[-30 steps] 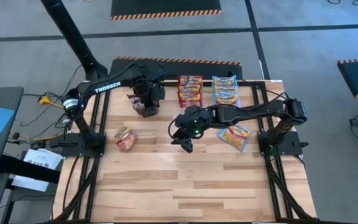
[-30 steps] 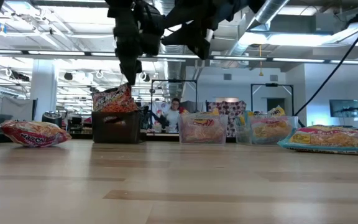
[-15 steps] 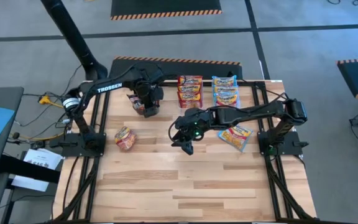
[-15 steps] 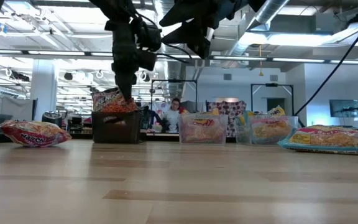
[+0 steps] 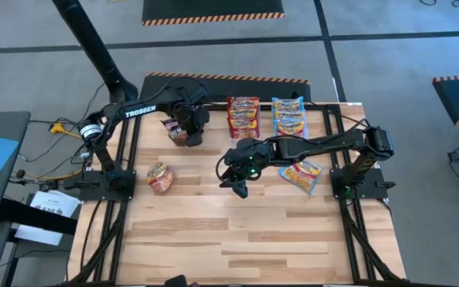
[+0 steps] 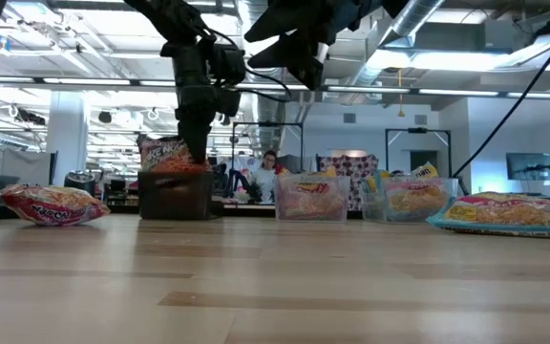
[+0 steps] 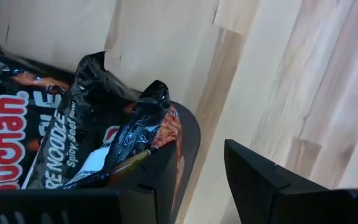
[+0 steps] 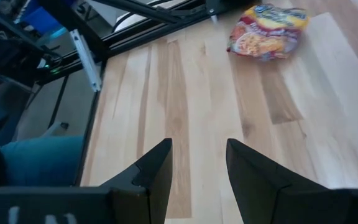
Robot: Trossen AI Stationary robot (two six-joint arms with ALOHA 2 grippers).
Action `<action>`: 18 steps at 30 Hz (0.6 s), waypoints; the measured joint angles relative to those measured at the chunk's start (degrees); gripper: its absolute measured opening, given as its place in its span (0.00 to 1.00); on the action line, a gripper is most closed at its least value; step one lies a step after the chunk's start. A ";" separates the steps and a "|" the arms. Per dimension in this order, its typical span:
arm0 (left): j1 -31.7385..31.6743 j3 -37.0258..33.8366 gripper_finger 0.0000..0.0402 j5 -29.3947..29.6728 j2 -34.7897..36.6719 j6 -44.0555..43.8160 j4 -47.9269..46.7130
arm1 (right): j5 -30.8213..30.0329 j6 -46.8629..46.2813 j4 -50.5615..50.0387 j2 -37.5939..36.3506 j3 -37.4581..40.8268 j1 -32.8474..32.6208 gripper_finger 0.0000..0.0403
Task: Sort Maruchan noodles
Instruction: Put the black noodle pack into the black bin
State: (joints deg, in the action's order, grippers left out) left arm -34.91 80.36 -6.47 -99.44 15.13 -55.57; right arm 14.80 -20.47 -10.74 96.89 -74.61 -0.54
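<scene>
Noodles [image 7: 55, 143] in black bin [image 7: 179, 155], left hand [image 5: 190, 131] just above (fingers apart)

Light is even and bright on the table [image 5: 237, 231] from above, with only soft shadows under the arms. In the low view the ceiling lamps [image 6: 418, 59] glare strongly and the near wood is blurred. The black packets [image 7: 73, 149] shine with small reflections.
</scene>
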 joint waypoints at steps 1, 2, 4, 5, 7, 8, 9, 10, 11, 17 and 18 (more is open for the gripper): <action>-0.11 0.00 0.31 -0.36 -0.01 0.01 -0.03 | -0.44 0.00 0.00 0.01 0.00 0.00 0.44; -0.11 0.00 0.31 -0.42 -0.27 0.00 -0.06 | -1.36 0.00 0.00 -0.01 0.00 0.00 0.44; -0.09 0.01 0.31 -1.18 -1.05 -0.22 -0.37 | -2.80 0.00 -0.02 0.01 0.00 0.00 0.44; -0.14 -0.03 0.31 -1.56 -1.46 -0.34 -0.97 | -3.13 0.01 -0.06 0.00 0.00 0.00 0.44; 0.15 0.08 0.31 -2.14 -2.73 -0.37 -0.87 | -3.15 0.00 -0.22 0.00 0.00 0.00 0.44; 0.15 0.07 0.31 -2.30 -3.44 -0.37 -1.03 | -3.16 0.00 -0.39 -0.01 0.00 0.02 0.44; 0.19 0.08 0.31 -2.15 -4.21 -0.37 -1.05 | -3.14 0.00 -0.47 0.01 0.02 0.02 0.44; 0.23 0.09 0.31 -2.31 -4.73 -0.37 -1.13 | -3.16 -0.02 -0.61 0.01 0.02 0.02 0.44; 0.24 0.10 0.31 -3.08 -5.25 -0.35 -1.33 | -3.16 -0.02 -0.97 0.00 0.02 0.00 0.44; 0.22 0.38 0.31 -6.39 -6.65 0.70 -0.98 | -3.29 -0.02 -1.29 0.01 0.02 -0.20 0.44; 0.28 0.73 0.31 -6.51 -6.73 0.64 -1.12 | -3.42 0.00 -1.27 0.00 0.02 -0.20 0.44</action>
State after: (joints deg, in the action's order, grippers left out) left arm -34.63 81.08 -12.98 -106.17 15.77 -56.69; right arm 11.38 -20.47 -12.01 96.89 -74.59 -0.73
